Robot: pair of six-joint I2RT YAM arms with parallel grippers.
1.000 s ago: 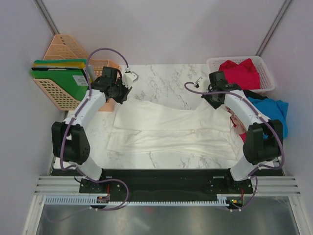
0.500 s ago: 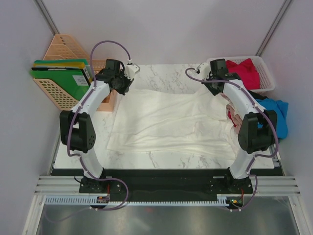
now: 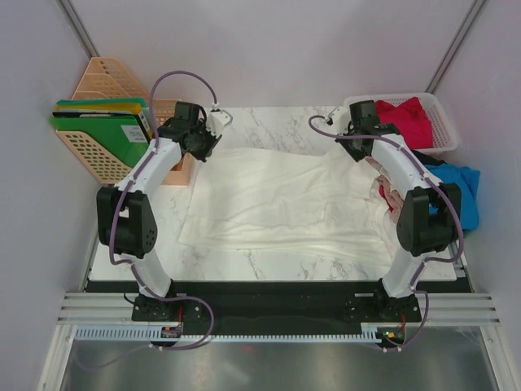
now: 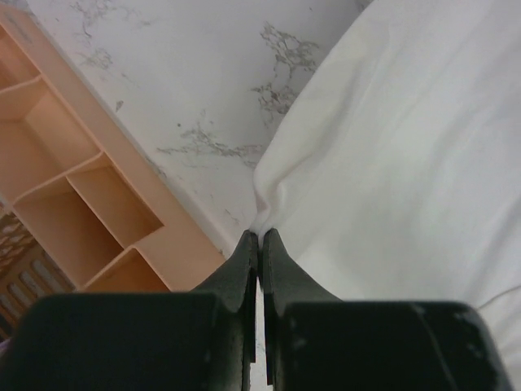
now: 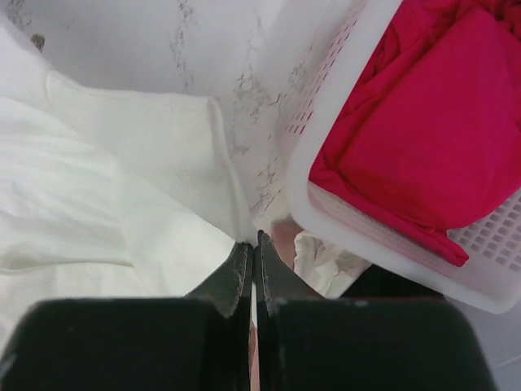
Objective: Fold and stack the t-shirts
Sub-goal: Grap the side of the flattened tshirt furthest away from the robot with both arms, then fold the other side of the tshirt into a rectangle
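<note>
The white t-shirt [image 3: 285, 199] lies spread and rumpled across the middle of the marble table [image 3: 269, 122], with both far corners pinched. The left arm [image 3: 151, 175] reaches forward with its elbow swung out to the side, and the left pincer [image 4: 259, 238] is clamped tight on the shirt's far-left corner, just beside the peach tray [image 4: 81, 187]. The right arm [image 3: 403, 167] stretches forward the same way, its right pincer [image 5: 252, 243] closed on the far-right corner of the cloth, next to the white mesh basket [image 5: 326, 106] that holds a red t-shirt [image 5: 423, 122], while a blue t-shirt [image 3: 464, 183] sits at the table's right edge.
</note>
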